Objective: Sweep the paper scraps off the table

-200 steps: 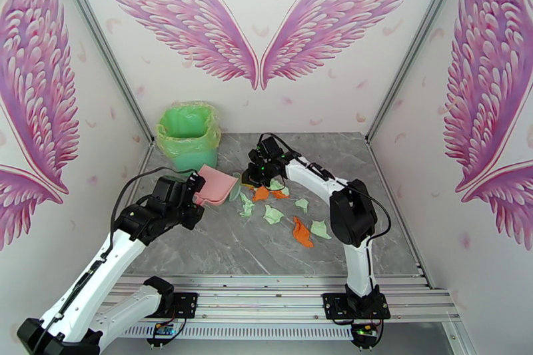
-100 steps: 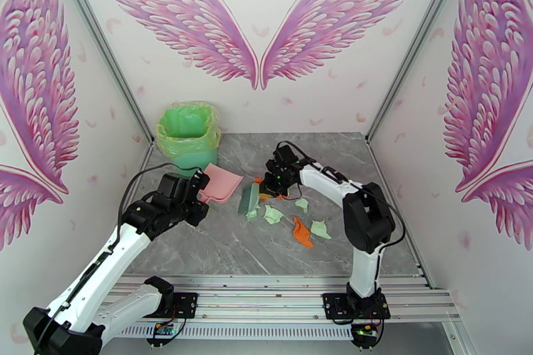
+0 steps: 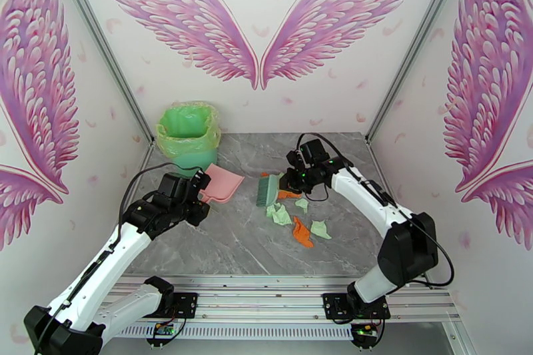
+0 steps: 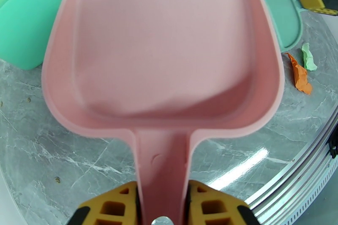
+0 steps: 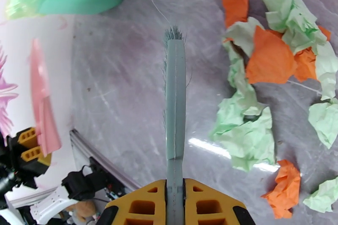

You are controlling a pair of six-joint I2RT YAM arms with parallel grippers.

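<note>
The left gripper (image 4: pixel 162 204) is clamped on the flat handle of the pink dustpan (image 4: pixel 164 48), its yellow fingers (image 4: pixel 112 207) pressed against both sides of the handle with no gap. The pan points away from the wrist, open side up, and nothing lies in it. In the top view the left gripper (image 3: pixel 198 190) holds the pink dustpan (image 3: pixel 223 183) just in front of the green bin (image 3: pixel 188 133) with its plastic liner. Whether the pan's lip touches the table (image 3: pixel 226 250) cannot be told.

The right gripper (image 5: pixel 174 204) is closed tight on the handle of the teal hand brush (image 5: pixel 175 103), which runs straight out from between its fingers, with grey bristles showing at the far end. From above, the right gripper (image 3: pixel 293 180) holds the teal hand brush (image 3: pixel 268 191) between the dustpan and the litter, well apart from the pan.

The paper scraps (image 5: pixel 253 95), orange and pale green, lie crumpled on the grey marble just beside the brush, on its right in the wrist view. In the top view the paper scraps (image 3: pixel 296 216) lie mid-table, right of the brush and toward the near edge.

The left arm reaches forward from the near left corner, bent slightly, wrist turned toward the centre. The right arm bows out to the right, elbow low near the silver rail (image 3: pixel 266 281), and its forearm angles back and left to the brush.
</note>
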